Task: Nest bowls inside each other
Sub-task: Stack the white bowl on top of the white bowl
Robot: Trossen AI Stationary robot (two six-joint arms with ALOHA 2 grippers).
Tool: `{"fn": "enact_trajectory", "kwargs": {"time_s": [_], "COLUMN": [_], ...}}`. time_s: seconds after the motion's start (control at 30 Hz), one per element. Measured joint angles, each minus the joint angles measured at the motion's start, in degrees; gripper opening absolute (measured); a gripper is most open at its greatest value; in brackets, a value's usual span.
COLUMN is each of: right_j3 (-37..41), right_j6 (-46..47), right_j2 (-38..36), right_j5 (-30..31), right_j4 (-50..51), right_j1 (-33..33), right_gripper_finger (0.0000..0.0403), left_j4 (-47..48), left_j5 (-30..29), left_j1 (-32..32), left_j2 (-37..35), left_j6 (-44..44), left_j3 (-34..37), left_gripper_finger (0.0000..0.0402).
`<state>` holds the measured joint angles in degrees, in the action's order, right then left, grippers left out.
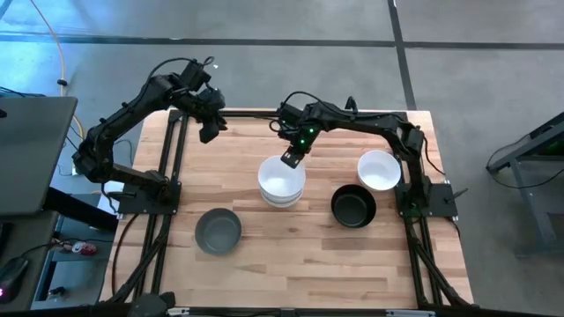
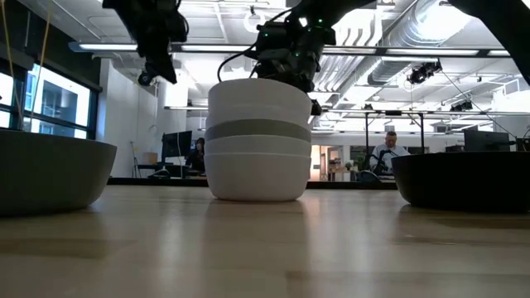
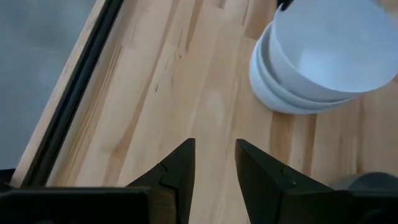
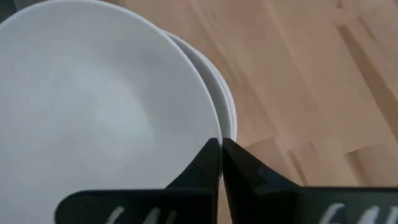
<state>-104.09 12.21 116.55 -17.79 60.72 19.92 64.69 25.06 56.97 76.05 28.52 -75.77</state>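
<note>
Fingers (image 4: 208, 163) of the right gripper (image 1: 289, 159) are pressed tight together, with no gap, and they hold the rim of the top white bowl. Their tips sit right at the rim of the top white bowl (image 4: 99, 118), at its far edge. The right wrist view looks straight down into that bowl. The gripper points down at it. Behind the gripper, the right arm (image 1: 352, 121) stretches sideways across the back of the table (image 1: 317, 264), then bends down at the elbow to its base on the right side.

That top bowl sits in a stack of bowls (image 1: 281, 181) near the middle of the table. In the low view the stack (image 2: 257, 139) shows white bowls with a grey band between them.

Fingers (image 3: 180, 171) of the left gripper (image 1: 208, 132) stand a little apart, with a narrow gap, and nothing is between them. This gripper hangs in the air over the back left part of the table, well apart from the stack. It tilts toward the stack. The left arm (image 1: 123, 123) goes back from it and folds down to its base at the left edge.

A grey bowl (image 1: 218, 230) sits alone near the front, left of the stack. A black bowl (image 1: 353, 206) sits to the right of the stack. A lone white bowl (image 1: 379, 170) sits just behind the black one, near the right arm's base.
</note>
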Motion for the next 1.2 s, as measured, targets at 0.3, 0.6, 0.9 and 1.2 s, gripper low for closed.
{"fn": "enact_trajectory", "kwargs": {"time_s": [0.3,0.6,0.9,1.2], "right_j3": [0.0,0.0,0.0,-0.1], "right_j6": [1.3,1.4,-0.6,-2.5], "right_j2": [0.1,1.8,3.1,3.1], "right_j5": [2.3,3.8,4.3,4.4], "right_j4": [1.8,2.4,1.4,0.0], "right_j1": [-1.2,-2.1,-2.4,-2.2], "right_gripper_finger": [0.0,0.0,0.0,0.004], "left_j4": [-5.2,-5.1,-6.4,-8.6], "left_j5": [0.0,-0.1,0.0,0.0], "left_j1": [0.0,0.0,0.0,0.0], "left_j2": [0.0,-0.2,-0.6,-1.5], "left_j6": [0.0,-1.5,-2.4,-2.4], "left_j3": [3.9,3.9,3.9,3.8], "left_gripper_finger": [0.0104,0.0104,0.0104,0.0104]}}
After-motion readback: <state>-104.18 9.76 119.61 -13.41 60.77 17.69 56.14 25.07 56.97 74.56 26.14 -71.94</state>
